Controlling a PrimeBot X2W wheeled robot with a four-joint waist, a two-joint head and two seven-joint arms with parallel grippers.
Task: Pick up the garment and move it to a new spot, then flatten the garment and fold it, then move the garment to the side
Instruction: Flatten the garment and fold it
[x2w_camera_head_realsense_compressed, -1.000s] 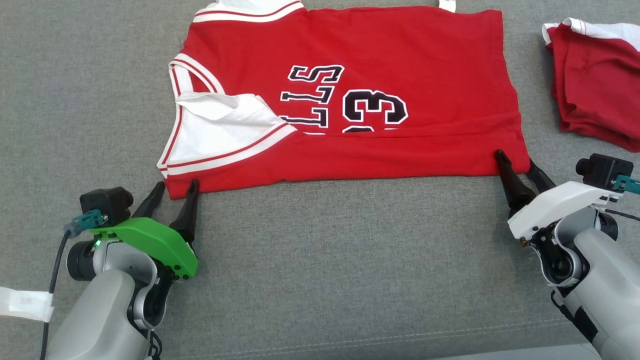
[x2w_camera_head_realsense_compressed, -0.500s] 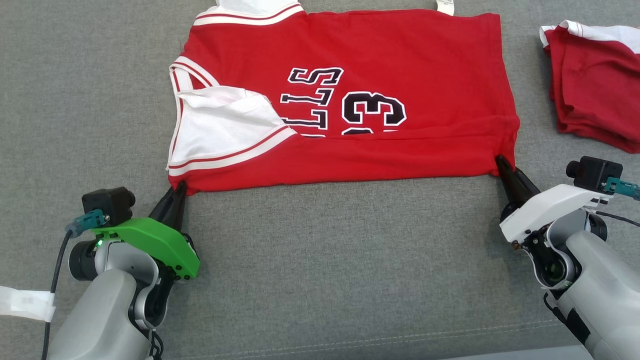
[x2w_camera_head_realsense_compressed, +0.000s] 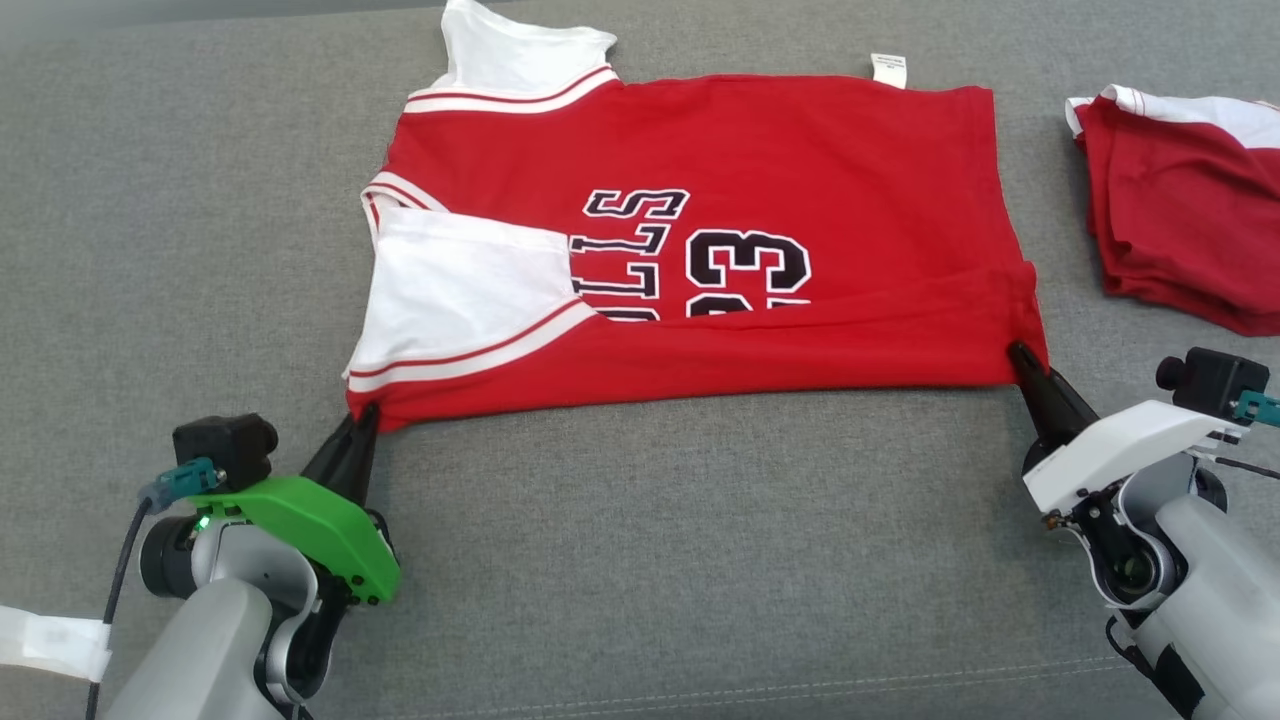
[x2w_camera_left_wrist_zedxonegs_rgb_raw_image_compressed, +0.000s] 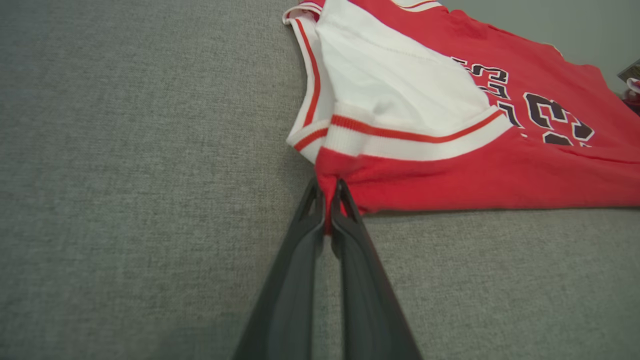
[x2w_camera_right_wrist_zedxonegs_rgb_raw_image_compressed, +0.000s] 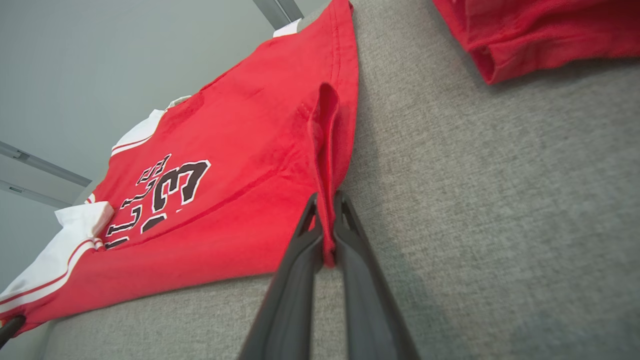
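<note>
The garment (x2w_camera_head_realsense_compressed: 760, 150) is a red jersey with white trim and black lettering, spread sideways on the grey surface, its near edge folded over. My left gripper (x2w_camera_head_realsense_compressed: 364, 412) is shut on the garment's near left corner (x2w_camera_left_wrist_zedxonegs_rgb_raw_image_compressed: 327, 187), by the white armhole. My right gripper (x2w_camera_head_realsense_compressed: 1018, 352) is shut on the near right corner, where a ridge of red cloth (x2w_camera_right_wrist_zedxonegs_rgb_raw_image_compressed: 325, 150) is pinched between the fingers. The garment (x2w_camera_right_wrist_zedxonegs_rgb_raw_image_compressed: 235, 165) lies slightly lifted at both held corners.
A second red and white garment (x2w_camera_head_realsense_compressed: 1180, 220) lies folded at the right, close to my right arm; its edge (x2w_camera_right_wrist_zedxonegs_rgb_raw_image_compressed: 525, 35) appears in the right wrist view. A white strip (x2w_camera_head_realsense_compressed: 50, 640) sits at the lower left. Grey fabric surface (x2w_camera_head_realsense_compressed: 680, 550) stretches between my arms.
Both grippers went from open around the garment's near corners to shut on them. The head view has shifted, so the garment sits lower in the picture.
</note>
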